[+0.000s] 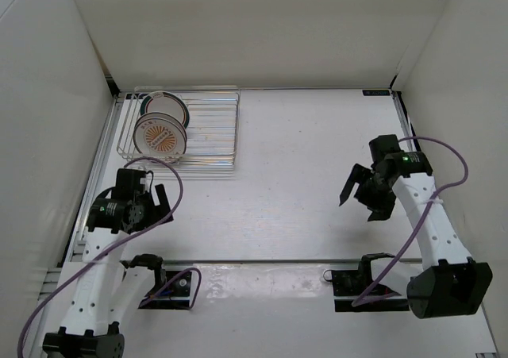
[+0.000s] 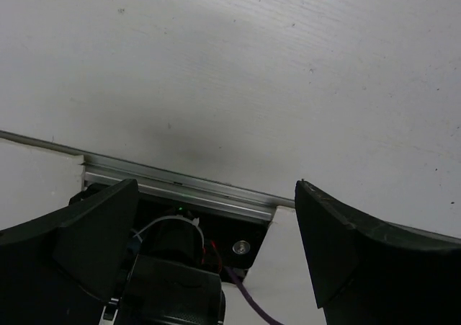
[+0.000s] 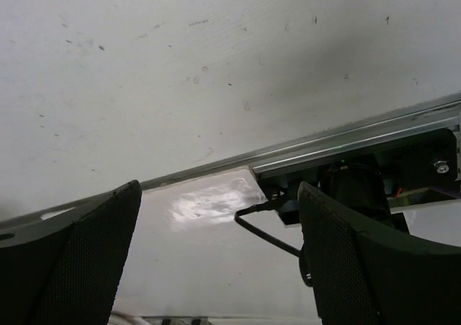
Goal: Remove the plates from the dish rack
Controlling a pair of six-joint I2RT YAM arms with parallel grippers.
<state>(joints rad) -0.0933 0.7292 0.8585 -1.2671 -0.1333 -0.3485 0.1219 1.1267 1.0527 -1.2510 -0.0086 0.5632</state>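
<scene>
Sunburst plate (image 1: 160, 136) and ringed plate (image 1: 167, 105) both stand on edge in the dish rack (image 1: 214, 128), at its left end, the ringed one just behind the other and partly covered by it. From where I stand, the rack lies just beyond the left gripper (image 1: 147, 195), on the far side of its fingers and apart from them. It is well apart from the right gripper (image 1: 359, 205), away across the white table (image 1: 302, 159) on that gripper's left.

Neither gripper touches anything. In the left wrist view the left gripper (image 2: 216, 188) has its two dark fingers (image 2: 94, 231) spread wide with nothing between them. Past the gap are bare table, a metal rail (image 2: 180, 181) and the arm's own black base. The right gripper (image 3: 220, 188) is the same, with its fingers (image 3: 360, 253) parted and holding nothing. A rail (image 3: 346, 141) and a black mount show beyond the gap.
</scene>
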